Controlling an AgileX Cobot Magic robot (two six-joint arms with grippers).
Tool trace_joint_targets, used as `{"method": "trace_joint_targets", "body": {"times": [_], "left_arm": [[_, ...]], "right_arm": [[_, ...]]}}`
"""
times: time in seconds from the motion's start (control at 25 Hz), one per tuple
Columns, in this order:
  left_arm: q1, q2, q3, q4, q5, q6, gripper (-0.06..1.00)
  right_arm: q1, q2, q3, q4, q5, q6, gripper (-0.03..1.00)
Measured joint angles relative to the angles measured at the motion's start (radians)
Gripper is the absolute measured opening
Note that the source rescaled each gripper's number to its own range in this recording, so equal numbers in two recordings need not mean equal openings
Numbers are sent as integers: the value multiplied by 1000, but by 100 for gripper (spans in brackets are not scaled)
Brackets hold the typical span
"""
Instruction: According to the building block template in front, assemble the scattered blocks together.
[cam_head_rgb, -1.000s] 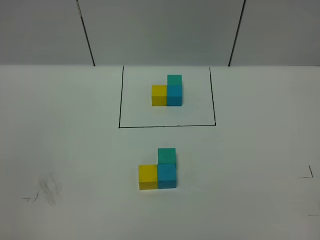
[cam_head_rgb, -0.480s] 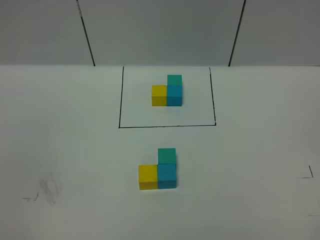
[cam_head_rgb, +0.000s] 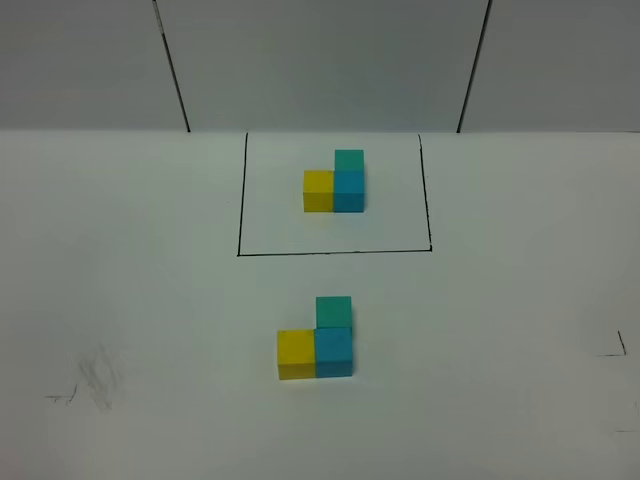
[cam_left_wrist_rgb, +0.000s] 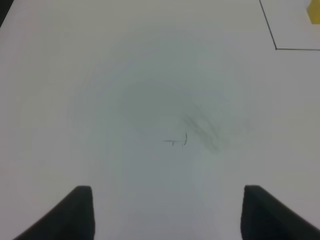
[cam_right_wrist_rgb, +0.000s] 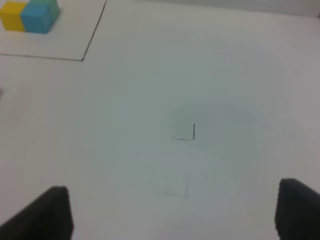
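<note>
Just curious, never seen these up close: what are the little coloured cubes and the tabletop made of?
The assembled blocks and the template look like painted wood or dense foam: flat matte colour, no shine, crisp edges. Which one, I cannot tell. The table seems a matte white laminate or paper, with pen lines and smudges.

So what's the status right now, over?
Left gripper and right gripper open, empty. Scattered blocks assembled: yellow beside blue, teal behind blue, matching building block template. Nothing in the way.

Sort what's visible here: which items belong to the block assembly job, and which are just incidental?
Job items:
- template cluster inside the black outline
- yellow cube, blue cube, teal cube, already joined in front

Incidental:
- black outline
- pencil smudge
- corner marks
</note>
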Motion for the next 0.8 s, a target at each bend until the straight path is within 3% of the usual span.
{"method": "trace_joint_targets", "body": {"times": [0.8], "left_arm": [[0, 0, 0, 0, 0, 0, 41]], "right_arm": [[0, -1, 8, 1, 11, 4, 67]]}}
